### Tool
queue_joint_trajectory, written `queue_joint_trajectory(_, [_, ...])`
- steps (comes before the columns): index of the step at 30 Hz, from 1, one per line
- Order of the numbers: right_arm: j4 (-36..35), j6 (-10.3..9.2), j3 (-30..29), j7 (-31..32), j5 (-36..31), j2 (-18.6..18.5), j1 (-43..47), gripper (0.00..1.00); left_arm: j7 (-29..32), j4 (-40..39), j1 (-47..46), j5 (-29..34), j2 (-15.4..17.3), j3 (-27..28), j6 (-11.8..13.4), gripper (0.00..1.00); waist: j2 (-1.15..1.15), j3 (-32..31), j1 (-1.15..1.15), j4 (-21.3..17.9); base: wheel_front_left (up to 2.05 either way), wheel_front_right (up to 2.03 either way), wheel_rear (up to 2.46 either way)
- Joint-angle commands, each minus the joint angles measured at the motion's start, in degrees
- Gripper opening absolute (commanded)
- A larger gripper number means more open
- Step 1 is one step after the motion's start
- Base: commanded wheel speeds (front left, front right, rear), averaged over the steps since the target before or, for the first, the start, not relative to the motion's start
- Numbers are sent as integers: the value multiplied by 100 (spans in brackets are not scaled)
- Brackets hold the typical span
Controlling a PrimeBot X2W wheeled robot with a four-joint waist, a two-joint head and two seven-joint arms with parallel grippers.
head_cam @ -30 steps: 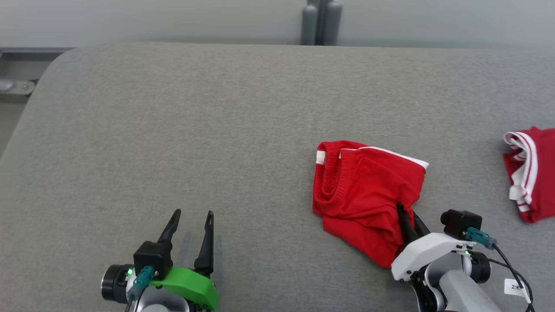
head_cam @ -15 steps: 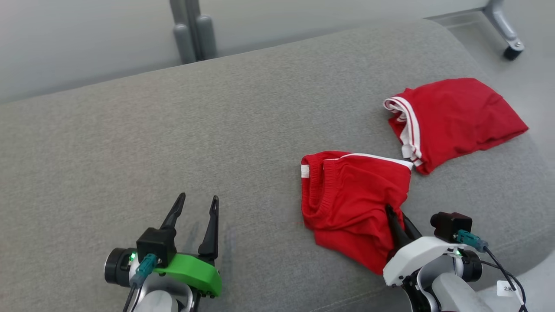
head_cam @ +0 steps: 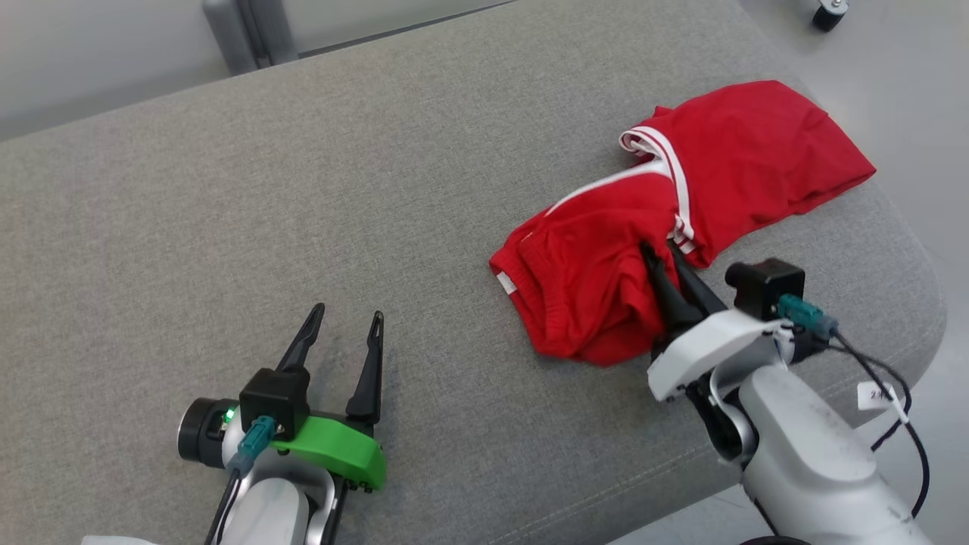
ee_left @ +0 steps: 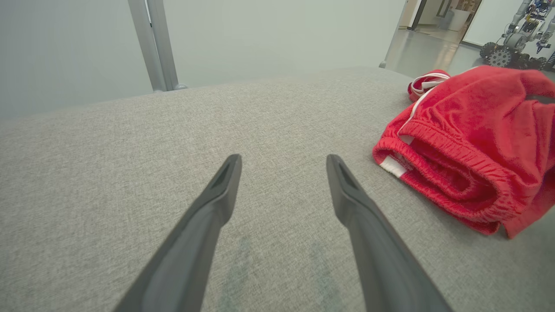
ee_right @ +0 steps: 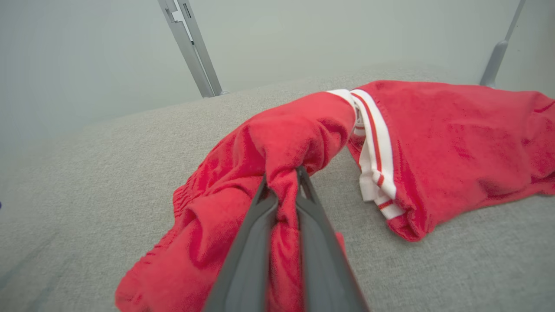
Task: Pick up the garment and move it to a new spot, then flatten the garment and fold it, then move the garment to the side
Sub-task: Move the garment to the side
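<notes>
On your bench [head_cam: 303,189], the garment [head_cam: 583,288] lies right of centre. Its far right edge meets the other garment [head_cam: 757,151], which sits behind it at the bench's right end. Your right gripper [head_cam: 657,250] is at the garment's near right side, your left gripper [head_cam: 347,312] well apart over the near left. A post [head_cam: 242,34] stands behind the bench.

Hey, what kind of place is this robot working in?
Probably a robotics lab or test room. Red shorts lie on a grey cloth-covered table, the walls are bare and pale, and another wheeled robot stands to the right of the doorway.
</notes>
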Motion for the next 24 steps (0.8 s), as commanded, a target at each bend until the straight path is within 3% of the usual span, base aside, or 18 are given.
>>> queue_joint_trajectory(1, [-45, -5, 99, 2, 0, -92, -245, 0, -12, 3, -87, 63, 31, 24, -18, 100, 0, 154, 0, 42, 0, 0, 0])
queue_joint_trajectory(7, [-208, -5, 485, 383, 221, -749, -1215, 0, -12, 40, -160, 123, 31, 68, -53, 100, 0, 335, 0, 234, 0, 0, 0])
queue_joint_trajectory(10, [-388, -6, 639, 784, 478, -1322, -1530, 0, -12, 55, -168, 101, 30, 86, -49, 100, 0, 374, 0, 354, 0, 0, 0])
queue_joint_trajectory(12, [-430, -6, 734, 1240, 663, -1914, -1745, 0, -12, 53, -163, 119, 30, 100, -60, 100, 0, 405, 0, 481, 0, 0, 0])
queue_joint_trajectory(17, [-46, -6, 642, 1646, 741, -2681, -1986, 0, -12, 56, -239, 123, 30, 56, -75, 100, 0, 489, 0, 742, 0, 0, 0])
queue_joint_trajectory(22, [672, -8, 352, 1583, 461, -3107, -2199, 0, -12, 46, -307, 162, 30, 35, -71, 100, 0, 570, 0, 1013, 0, 0, 0])
queue_joint_trajectory(23, [841, -8, 276, 1540, 324, -3161, -2234, 24, -12, 50, -311, 184, 30, 42, -70, 100, 0, 581, 0, 1056, 0, 0, 0])
queue_joint_trajectory(24, [1038, -8, 191, 1487, 195, -3213, -2269, 78, -12, 57, -311, 191, 30, 50, -68, 100, 0, 590, 0, 1098, 0, 0, 0])
